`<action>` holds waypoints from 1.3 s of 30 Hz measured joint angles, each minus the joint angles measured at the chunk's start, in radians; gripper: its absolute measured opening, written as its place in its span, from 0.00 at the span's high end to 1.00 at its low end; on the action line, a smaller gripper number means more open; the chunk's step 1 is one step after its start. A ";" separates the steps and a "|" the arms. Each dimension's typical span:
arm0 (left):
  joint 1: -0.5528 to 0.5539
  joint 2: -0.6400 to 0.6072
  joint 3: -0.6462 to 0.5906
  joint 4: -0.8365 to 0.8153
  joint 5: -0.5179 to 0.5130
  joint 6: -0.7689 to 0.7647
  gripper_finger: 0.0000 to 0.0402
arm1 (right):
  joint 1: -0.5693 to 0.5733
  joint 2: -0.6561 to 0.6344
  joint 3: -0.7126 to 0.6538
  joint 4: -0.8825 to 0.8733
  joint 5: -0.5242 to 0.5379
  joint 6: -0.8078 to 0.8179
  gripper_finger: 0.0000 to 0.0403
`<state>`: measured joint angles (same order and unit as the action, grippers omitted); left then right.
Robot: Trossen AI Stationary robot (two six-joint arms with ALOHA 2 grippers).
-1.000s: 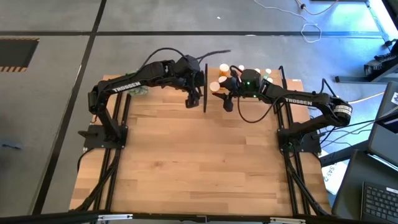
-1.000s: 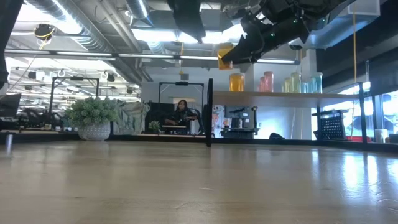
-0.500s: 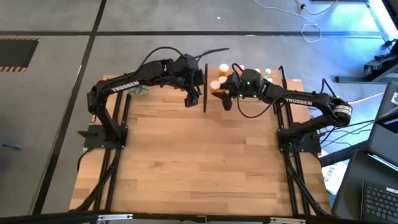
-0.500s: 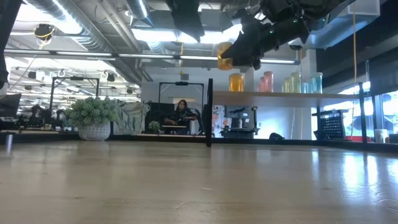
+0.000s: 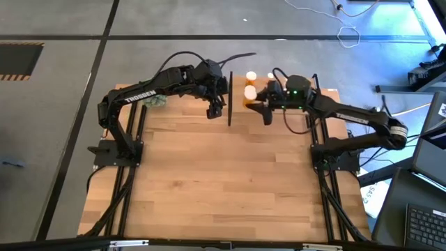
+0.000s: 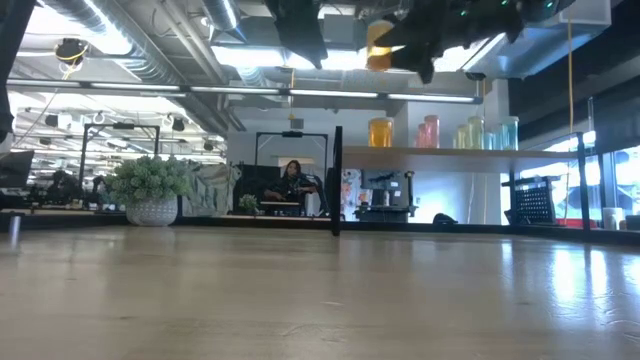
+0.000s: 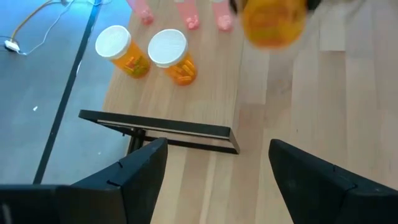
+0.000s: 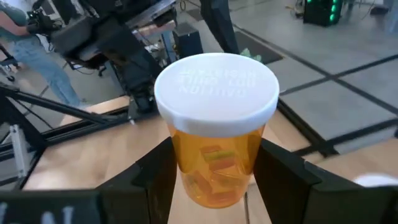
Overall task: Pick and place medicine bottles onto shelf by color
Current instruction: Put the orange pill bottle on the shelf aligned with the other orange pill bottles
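My right gripper (image 8: 214,186) is clamped on an orange medicine bottle (image 8: 216,130) with a white cap, fingers (image 8: 155,177) pressed to either side of its body; bottle upright in the right wrist view, pills visible inside; in the low view the held bottle (image 6: 379,46) hangs high above the shelf (image 6: 450,153), clear of it, not touching anything below; from the high view the right gripper (image 5: 259,104) sits over the shelf's near edge at the far side of the table (image 5: 223,181), just right of the shelf's black post (image 5: 230,97).

My left gripper (image 7: 214,168) has its fingers (image 7: 140,171) spread wide and holding nothing; it hovers just left of that same post in the high view (image 5: 214,106), pointing down at the shelf board.

On the shelf: two orange bottles (image 7: 149,53) with white caps stand side by side near the edge, pink bottles (image 7: 186,12) in a row beyond them; low view shows an orange bottle (image 6: 380,132), a pink one (image 6: 431,131), then yellowish and green ones (image 6: 490,133) lined along the board; a potted plant ball (image 6: 150,190) stands off to the left on the table; a person (image 6: 292,183) is seated far back in the room.
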<state>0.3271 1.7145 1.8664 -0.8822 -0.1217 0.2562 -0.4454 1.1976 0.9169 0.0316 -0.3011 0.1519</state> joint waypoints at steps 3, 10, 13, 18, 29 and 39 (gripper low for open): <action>0.000 0.000 0.000 0.000 0.000 0.006 0.31 | 0.000 -0.055 0.000 -0.095 -0.037 0.055 0.52; 0.000 0.000 0.000 0.000 0.000 0.016 0.31 | 0.011 -0.129 -0.001 -0.174 -0.059 0.108 0.52; 0.000 0.000 0.000 0.000 0.000 0.016 0.31 | 0.053 -0.160 -0.001 -0.214 0.150 0.103 0.52; 0.000 0.000 0.000 0.000 0.000 0.016 0.31 | 0.163 -0.199 -0.001 -0.206 0.494 0.056 0.52; 0.009 0.000 0.000 0.002 0.000 0.023 0.31 | 0.398 -0.172 -0.246 0.239 0.952 0.101 0.52; 0.048 0.001 0.000 0.001 0.039 0.052 0.31 | 0.408 0.014 -0.325 0.378 1.001 0.082 0.49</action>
<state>0.3751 1.7153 1.8664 -0.8810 -0.0823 0.3081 -0.0378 1.2111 0.5918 0.4100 0.6996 0.2338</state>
